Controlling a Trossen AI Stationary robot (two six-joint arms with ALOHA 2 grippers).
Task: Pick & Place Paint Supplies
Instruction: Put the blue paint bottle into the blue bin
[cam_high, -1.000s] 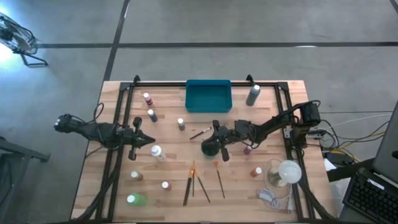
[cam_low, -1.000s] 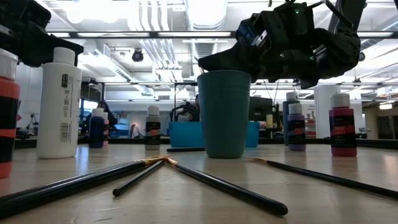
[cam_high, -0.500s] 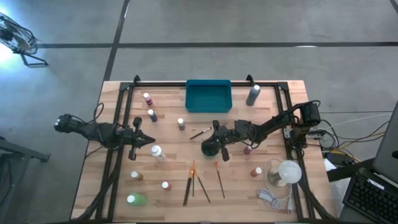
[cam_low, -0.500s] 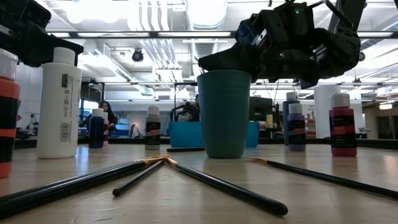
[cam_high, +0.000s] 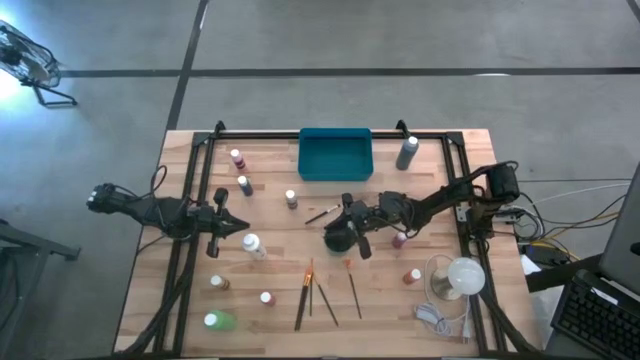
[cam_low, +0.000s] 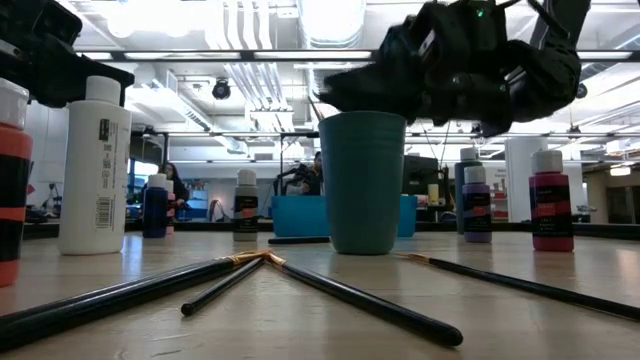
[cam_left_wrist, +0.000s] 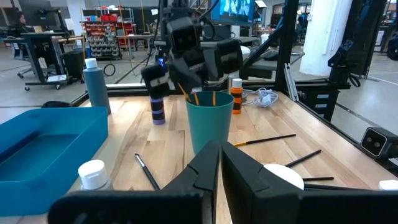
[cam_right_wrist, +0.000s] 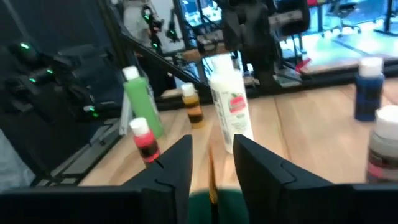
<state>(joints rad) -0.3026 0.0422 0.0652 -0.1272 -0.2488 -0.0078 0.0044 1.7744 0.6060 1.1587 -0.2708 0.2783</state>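
Wooden slatted table on a grey concrete floor; workshop beyond.

Right gripper: poised directly over the dark green cup at table centre, fingers parted a little, a thin paintbrush handle standing between them inside the cup.

Left gripper: waiting left of centre, fingers together, holding nothing.

Paintbrushes: several lying loose on the near-centre boards; one more just left of the cup.

Bottles: white one beside the left gripper; green at near left; grey far right of the teal tray; maroon near right.
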